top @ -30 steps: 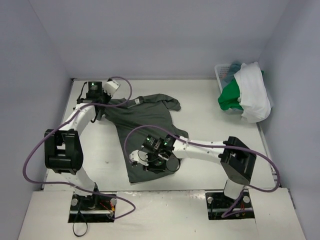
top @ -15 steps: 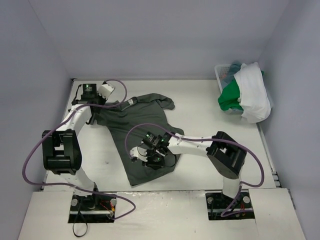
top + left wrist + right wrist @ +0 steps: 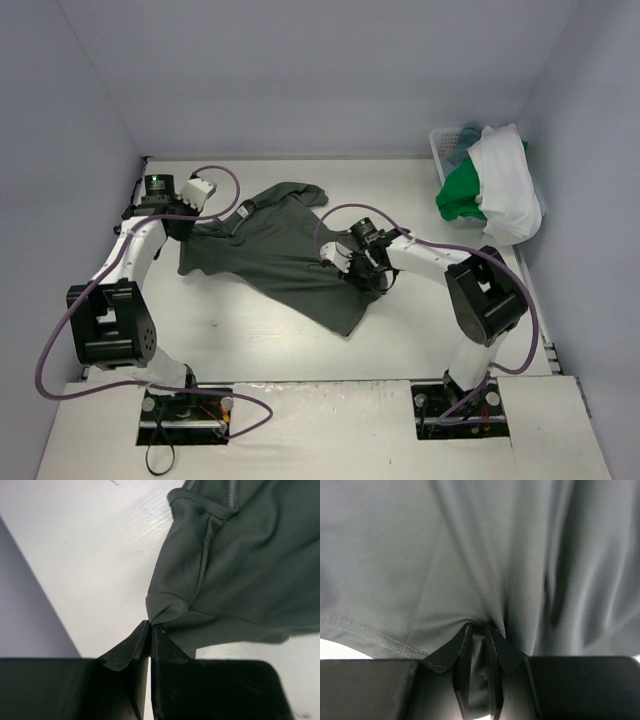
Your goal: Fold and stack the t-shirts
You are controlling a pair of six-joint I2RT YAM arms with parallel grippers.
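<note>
on table [image 3: 400, 195], dark t-shirt [image 3: 290, 255] stretched; left pincer [image 3: 151, 626] pinching edge, right pincer [image 3: 479, 626] pinching fold by hem.

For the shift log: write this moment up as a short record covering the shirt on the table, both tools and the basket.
shirt in work: dark grey-green t-shirt, unfolded and rumpled on the table
left tool: shut on a fold at that shirt's edge
right tool: pinching a ridge of the same shirt
basket: far right corner, white t-shirt and bright green t-shirt spilling over it
folded stack: none visible
</note>
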